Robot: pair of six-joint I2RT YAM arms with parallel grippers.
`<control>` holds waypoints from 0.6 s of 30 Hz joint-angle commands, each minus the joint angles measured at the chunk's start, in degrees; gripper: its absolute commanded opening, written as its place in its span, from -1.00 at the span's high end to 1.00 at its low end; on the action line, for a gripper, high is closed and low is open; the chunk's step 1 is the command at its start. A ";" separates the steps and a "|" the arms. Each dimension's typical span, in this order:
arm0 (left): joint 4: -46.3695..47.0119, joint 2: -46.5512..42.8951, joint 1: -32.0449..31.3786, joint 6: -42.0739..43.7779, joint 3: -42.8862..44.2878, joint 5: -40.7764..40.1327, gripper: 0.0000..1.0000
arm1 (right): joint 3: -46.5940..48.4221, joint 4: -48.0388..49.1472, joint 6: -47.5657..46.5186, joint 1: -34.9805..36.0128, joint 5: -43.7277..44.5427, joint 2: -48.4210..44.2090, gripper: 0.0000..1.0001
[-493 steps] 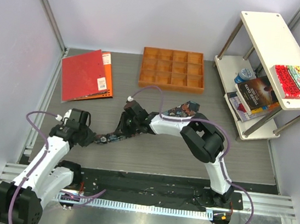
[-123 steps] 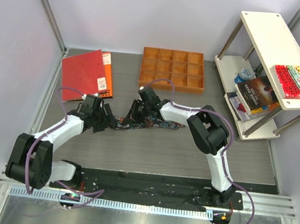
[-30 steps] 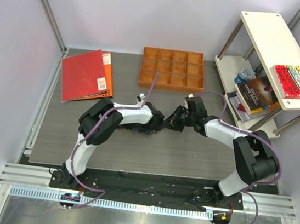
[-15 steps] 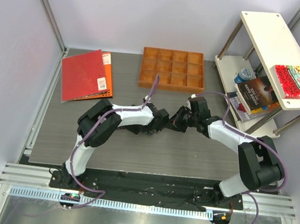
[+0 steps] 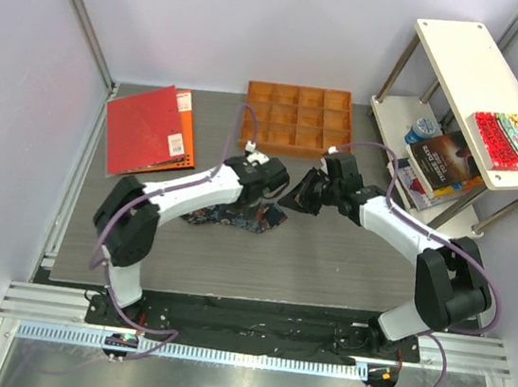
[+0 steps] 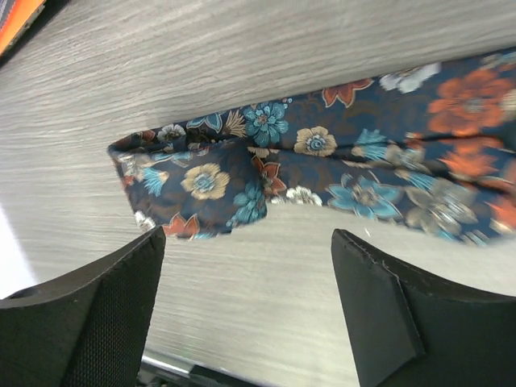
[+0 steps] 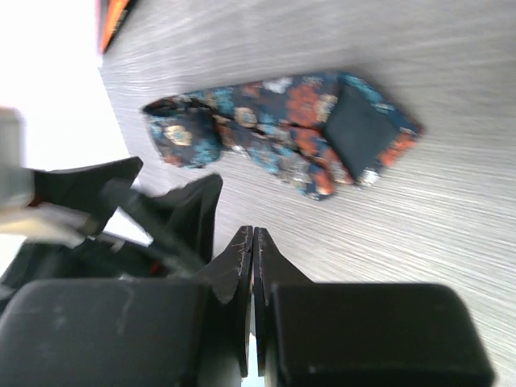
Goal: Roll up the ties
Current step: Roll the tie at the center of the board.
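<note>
Going left to right: the flat red folder point(image 5: 143, 129) on the far-left part of the grey wood-grain counter point(image 5: 344, 272) isn't part of this job, so leave it alone.

The left claw point(image 6: 246, 254) hovers low over the counter. Its jaws are spread wide apart with nothing between them.

Right under it is the long navy fabric tie with the orange and teal flowers point(image 6: 322, 173). It lies left to right mid-counter, on the near side of the orange wooden compartment tray point(image 5: 297, 119). Its left end is doubled over into a small chunky fold, so I'd say the roll is barely started.

The right claw point(image 7: 252, 238) hangs just past the tie's right end, the wide pointed tip. Its jaws are pressed together and it's holding nothing.

How I'd play it:
- Drop the left claw onto that folded end and pinch the whole thickness.
- Flip it over toward the right in short turns.
- Use the closed right claw like a paperweight on the wide tip so the fabric, which looks slick, doesn't skate around.
- Keep the edges lined up each turn or it'll cone out sideways.
</note>
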 commanded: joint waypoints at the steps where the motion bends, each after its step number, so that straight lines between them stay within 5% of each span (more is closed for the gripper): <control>1: 2.69 -11.86 3.70 0.95 -2.66 7.32 -0.66 | 7.62 -1.76 -1.02 4.11 2.18 2.46 0.87; 8: 14.54 -29.88 21.00 1.56 -19.17 26.47 -0.68 | 19.92 -2.29 -1.55 13.86 3.34 13.53 0.88; 18: 24.04 -36.93 40.26 -1.68 -33.78 45.82 -0.68 | 35.56 0.35 -1.20 19.51 0.17 30.22 0.91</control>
